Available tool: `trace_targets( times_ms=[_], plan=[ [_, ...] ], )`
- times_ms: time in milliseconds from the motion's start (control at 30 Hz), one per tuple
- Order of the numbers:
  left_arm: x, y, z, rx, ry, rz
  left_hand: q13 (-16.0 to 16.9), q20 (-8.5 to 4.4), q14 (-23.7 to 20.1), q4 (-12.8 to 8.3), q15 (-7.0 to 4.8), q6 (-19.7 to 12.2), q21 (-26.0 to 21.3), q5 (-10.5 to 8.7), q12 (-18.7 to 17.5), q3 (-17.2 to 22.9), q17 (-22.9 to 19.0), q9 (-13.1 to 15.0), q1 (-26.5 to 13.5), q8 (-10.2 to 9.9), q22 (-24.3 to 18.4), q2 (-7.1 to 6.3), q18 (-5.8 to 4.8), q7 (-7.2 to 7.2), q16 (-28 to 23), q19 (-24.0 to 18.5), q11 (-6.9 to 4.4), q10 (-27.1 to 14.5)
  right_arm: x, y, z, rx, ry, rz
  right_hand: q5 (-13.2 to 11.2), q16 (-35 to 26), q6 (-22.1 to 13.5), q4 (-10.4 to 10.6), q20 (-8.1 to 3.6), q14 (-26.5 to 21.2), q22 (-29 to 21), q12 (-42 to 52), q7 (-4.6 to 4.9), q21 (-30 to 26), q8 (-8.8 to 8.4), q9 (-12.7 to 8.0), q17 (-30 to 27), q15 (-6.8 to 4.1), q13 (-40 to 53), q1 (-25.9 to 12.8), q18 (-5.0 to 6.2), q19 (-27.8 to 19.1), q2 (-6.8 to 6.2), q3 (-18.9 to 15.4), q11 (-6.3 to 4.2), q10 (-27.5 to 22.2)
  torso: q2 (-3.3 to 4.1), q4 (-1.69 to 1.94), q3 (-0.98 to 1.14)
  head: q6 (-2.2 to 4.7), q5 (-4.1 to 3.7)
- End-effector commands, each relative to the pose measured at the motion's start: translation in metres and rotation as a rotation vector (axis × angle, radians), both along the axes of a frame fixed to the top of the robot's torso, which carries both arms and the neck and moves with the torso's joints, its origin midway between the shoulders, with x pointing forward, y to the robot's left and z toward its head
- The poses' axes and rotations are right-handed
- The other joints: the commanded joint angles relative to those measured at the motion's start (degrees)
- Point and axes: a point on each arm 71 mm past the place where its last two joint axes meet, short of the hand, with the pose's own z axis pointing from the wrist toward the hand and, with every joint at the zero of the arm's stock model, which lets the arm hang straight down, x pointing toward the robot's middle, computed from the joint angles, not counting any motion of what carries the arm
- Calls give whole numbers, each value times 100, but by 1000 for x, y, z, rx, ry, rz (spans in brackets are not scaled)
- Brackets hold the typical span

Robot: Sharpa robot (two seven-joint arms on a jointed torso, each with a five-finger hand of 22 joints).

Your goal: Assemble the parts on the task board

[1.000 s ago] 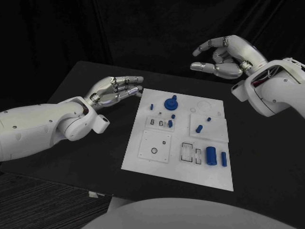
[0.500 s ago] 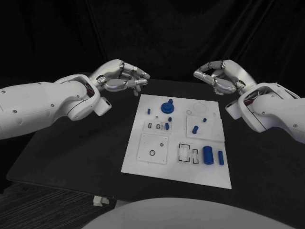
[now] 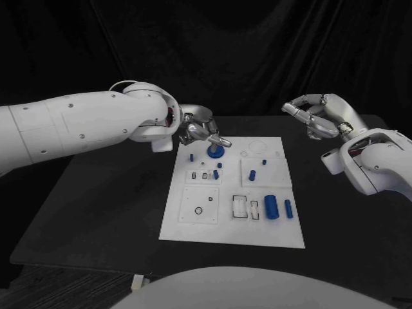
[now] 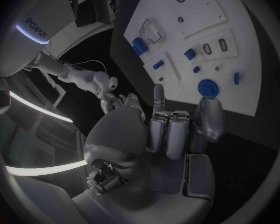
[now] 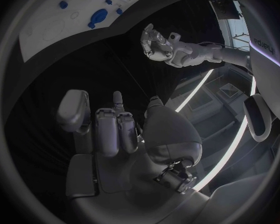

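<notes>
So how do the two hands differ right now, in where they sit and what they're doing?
The left hand hangs over the task board's far left corner, next to the round blue part; the right hand is off the board, beyond its far right corner. The left hand's fingers point down toward the board; the right hand's are curled in, turned toward the left hand. Both hold nothing.

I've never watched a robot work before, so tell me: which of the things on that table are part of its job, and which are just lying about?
Part of the job:
- white task board
- round blue knob part
- large blue cylinder
- slim blue bar
- small blue pegs
- left hand and right hand, both holding nothing

Just lying about:
- only the black table itself
</notes>
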Motion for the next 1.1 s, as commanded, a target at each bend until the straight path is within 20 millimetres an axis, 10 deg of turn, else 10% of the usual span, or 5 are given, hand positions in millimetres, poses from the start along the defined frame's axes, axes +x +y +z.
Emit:
trace_targets(
  times_ms=[33, 233, 633, 1100],
  plan=[
    [0, -1, -12, 310, 133, -16, 1479, -37, 715, 19, -101, -58, 327, -142, 75, -161, 1522, 257, -126, 195, 864, 74, -70, -36, 80, 432, -128, 746, -3, -5, 8, -44, -97, -52, 160, 155, 92, -13, -10, 440, 911, 84, 0, 212, 128, 22, 804, -23, 1383, 212, -60, 70, -31, -172, -9, 489, -104, -127, 110, -1, 48],
    [7, -19, -14, 401, 145, -10, 1479, -107, 715, 16, -167, 12, 653, -368, 75, -110, 1522, 460, -202, 0, 1241, 150, -204, -78, 80, 945, -187, 746, -6, -7, 9, -70, -101, -74, 418, 214, 70, -18, -23, 475, 947, 93, 9, 345, 130, -22, 898, -28, 1396, 426, -86, 152, 7, -227, -8, 502, -174, -179, 125, -1, 129],
    [12, -40, -18, 518, 205, 46, 1479, -26, 715, -75, -78, 312, 670, -482, 75, 213, 1522, -175, -315, -1623, 1293, 202, -218, 89, 80, 1015, -63, 746, -10, -10, 10, -81, -101, -99, 768, 294, 80, -14, -19, 507, 1007, 85, 23, 579, 124, -93, 1028, -17, 1382, 658, -128, 251, 47, -292, 8, 498, -158, -179, 100, -1, 191],
    [24, -38, -31, 581, 274, 108, 1479, -39, 715, -101, -92, 598, 693, -481, 75, 488, 1522, -569, -406, -2353, 1335, 177, -235, 113, 80, 1097, -58, 746, -10, -12, 10, -84, -89, -113, 1084, 307, 129, -17, -2, 510, 1013, 66, 36, 623, 124, -153, 1043, 4, 1348, 873, -133, 265, 69, -324, 33, 479, -198, -185, 102, -1, 296]
  ],
)
